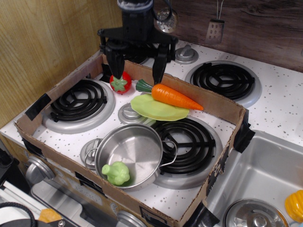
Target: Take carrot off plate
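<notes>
The orange carrot (175,97) lies across the back edge of the light green plate (156,109), its dark green stem (142,86) pointing left. The plate rests on the stove top between the burners, inside the cardboard frame. My black gripper (137,66) hangs above and behind the carrot's stem end, near the back cardboard wall. It is open and empty, with one finger (115,61) over the red strawberry-like toy (119,82) and the other finger (159,64) just above the stem.
A steel pot (131,153) with a knobbly green toy vegetable (116,173) stands in front. A cardboard wall (208,101) rings the stove top. A ladle (165,19) and spatula (214,29) hang on the back wall. A sink (265,175) lies at right.
</notes>
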`<state>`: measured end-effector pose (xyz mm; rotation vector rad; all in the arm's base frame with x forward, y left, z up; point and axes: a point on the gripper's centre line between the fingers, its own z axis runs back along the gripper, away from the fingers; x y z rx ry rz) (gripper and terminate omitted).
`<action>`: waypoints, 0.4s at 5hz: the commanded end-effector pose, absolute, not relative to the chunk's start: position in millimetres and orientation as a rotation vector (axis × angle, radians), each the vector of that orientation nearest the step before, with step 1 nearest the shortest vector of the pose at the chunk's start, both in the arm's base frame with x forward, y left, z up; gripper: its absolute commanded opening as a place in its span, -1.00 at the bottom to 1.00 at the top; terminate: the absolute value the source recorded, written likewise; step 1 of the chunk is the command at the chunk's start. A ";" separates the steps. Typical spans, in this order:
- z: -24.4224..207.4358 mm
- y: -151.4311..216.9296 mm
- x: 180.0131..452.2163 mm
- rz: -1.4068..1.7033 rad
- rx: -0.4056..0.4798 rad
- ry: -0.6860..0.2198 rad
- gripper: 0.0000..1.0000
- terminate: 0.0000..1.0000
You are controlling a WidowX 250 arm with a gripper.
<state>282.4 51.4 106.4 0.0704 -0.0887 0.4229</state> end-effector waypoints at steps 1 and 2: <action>88.1 64.1 316.1 0.895 -0.057 -0.247 1.00 -1.00; 74.7 79.4 320.7 1.087 -0.104 -0.348 1.00 -1.00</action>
